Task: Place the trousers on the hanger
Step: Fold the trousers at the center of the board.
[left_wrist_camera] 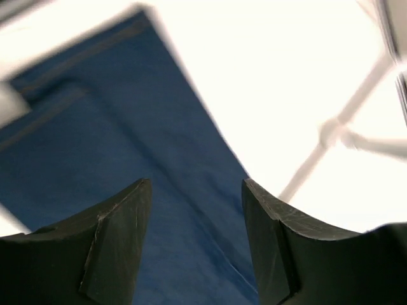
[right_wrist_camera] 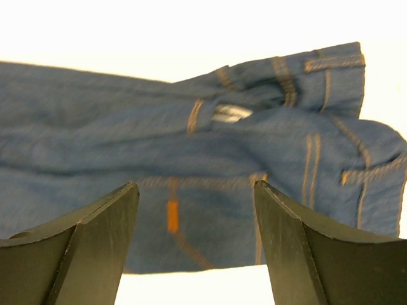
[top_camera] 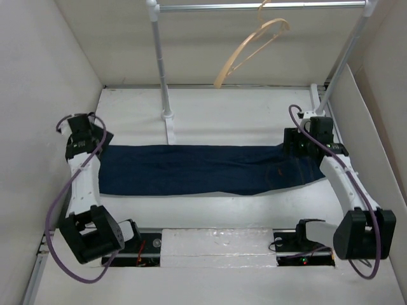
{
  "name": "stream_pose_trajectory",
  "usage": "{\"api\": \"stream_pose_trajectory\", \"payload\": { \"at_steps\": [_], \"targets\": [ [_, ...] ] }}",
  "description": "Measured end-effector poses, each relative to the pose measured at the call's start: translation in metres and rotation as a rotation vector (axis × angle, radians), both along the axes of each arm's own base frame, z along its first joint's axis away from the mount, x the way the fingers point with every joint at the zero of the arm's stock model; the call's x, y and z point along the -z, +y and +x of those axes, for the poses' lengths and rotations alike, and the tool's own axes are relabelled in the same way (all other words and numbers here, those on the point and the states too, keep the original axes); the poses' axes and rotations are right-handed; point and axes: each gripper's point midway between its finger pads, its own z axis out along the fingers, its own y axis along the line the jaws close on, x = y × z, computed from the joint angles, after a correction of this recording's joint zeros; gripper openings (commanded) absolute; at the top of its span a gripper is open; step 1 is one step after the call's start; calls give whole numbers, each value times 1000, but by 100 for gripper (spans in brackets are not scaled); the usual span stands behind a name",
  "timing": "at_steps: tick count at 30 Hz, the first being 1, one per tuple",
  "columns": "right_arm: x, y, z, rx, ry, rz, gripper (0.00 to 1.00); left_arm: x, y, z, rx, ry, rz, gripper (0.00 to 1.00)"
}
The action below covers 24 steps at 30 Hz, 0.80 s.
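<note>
Dark navy denim trousers [top_camera: 191, 170] lay on the white desk [top_camera: 222, 111]; the thin peach hanger [top_camera: 230, 60] hung bare, seemingly hooked overhead. Both jaws stood released.

The left arm [top_camera: 81, 184] and right arm [top_camera: 343, 181] reach forward, elbows bent outward. The left hand [left_wrist_camera: 194, 190] and right hand [right_wrist_camera: 197, 190] point downward, fingers [right_wrist_camera: 95, 241] parted, holding nothing.

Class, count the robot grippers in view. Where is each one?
2. The left gripper is at the trousers' leg end; the right gripper is at their waistband end. None hidden.
</note>
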Motion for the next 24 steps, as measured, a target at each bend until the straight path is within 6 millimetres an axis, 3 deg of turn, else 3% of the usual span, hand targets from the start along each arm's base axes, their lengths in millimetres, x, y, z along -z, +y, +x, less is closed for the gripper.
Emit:
{"api": "stream_pose_trajectory", "payload": {
  "at_steps": [3,6,9,12,16,17,18,24],
  "targets": [
    [6,-8,22,36,40,-34,80,-9,-31,28,124,-12,29,54],
    [12,-14,40,58,68,-81,83,22,-34,42,165,80,34,53],
    [24,-16,45,67,103,-118,85,69,-31,35,175,220,20,52],
    [33,-16,45,66,128,-132,85,100,-30,22,177,325,12,48],
    [37,-15,44,65,130,-134,85,110,-24,20,169,363,35,45],
    [38,-15,44,64,127,-134,85,111,-23,20,166,368,40,40],
    [39,-14,44,63,128,-134,85,113,-22,19,164,380,43,28],
    [44,-11,45,52,120,-123,85,126,-10,10,123,437,30,28]
  ]
}}
